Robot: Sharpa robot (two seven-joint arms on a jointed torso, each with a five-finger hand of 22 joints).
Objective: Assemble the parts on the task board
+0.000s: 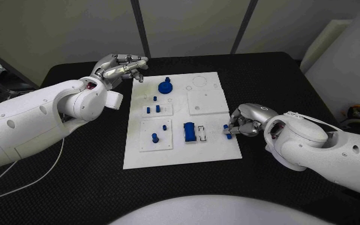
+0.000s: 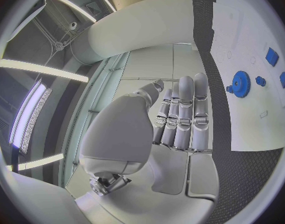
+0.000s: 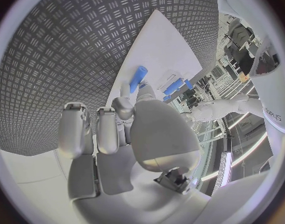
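Faintly legible arm lettering; right hand (image 1: 245,122) pinches blue peg (image 3: 138,78).

It was a robotics lab or test room. A desk (image 1: 82,194) covered in black ridged matting stood against plain grey wall panels (image 1: 195,11) split by dark vertical strips. Long strip lights (image 2: 43,69) ran across the ceiling overhead, and farther back the room held racks of equipment (image 3: 238,40), too small to make out.
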